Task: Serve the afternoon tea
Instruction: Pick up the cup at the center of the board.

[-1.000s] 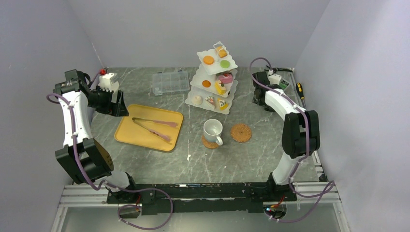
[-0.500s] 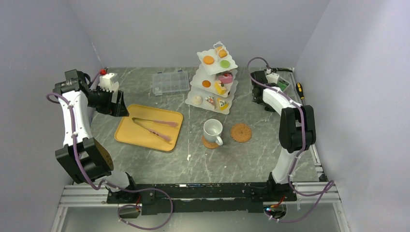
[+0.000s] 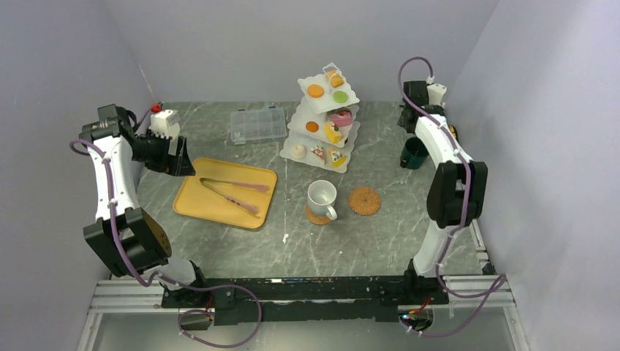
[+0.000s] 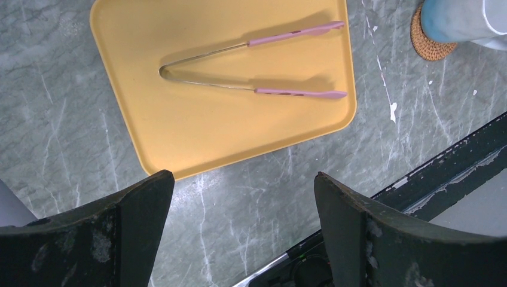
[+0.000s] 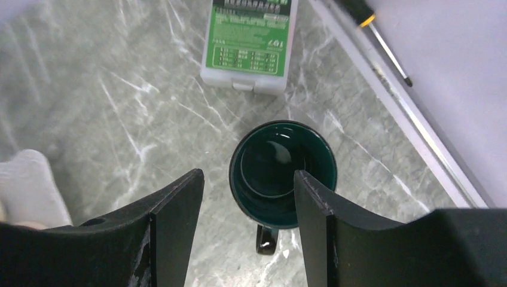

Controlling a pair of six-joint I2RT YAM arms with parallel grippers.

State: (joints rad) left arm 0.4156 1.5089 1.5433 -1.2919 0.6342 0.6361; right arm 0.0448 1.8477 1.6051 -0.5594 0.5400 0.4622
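The white three-tier stand (image 3: 327, 117) holds several toy pastries at the back centre. A white mug (image 3: 322, 197) stands on a cork coaster (image 3: 316, 216); a second coaster (image 3: 364, 200) lies bare beside it. The dark-green mug (image 3: 414, 153) stands upright on the table at the right. My right gripper (image 3: 411, 117) is open and empty, raised above and behind it. In the right wrist view the mug (image 5: 283, 173) lies below my right gripper (image 5: 247, 176), handle toward the camera. My left gripper (image 3: 174, 159) is open and empty at the left; its wrist view looks down on the yellow tray.
A yellow tray (image 3: 225, 192) holds pink tongs (image 3: 230, 191), also seen in the left wrist view (image 4: 257, 66). A clear compartment box (image 3: 257, 125) lies at the back. A green-labelled box (image 5: 251, 42) and a screwdriver (image 5: 382, 42) lie by the right table edge.
My right gripper has risen and moved back to the right, uncovering the dark-green mug standing on the table. The left arm has not moved.
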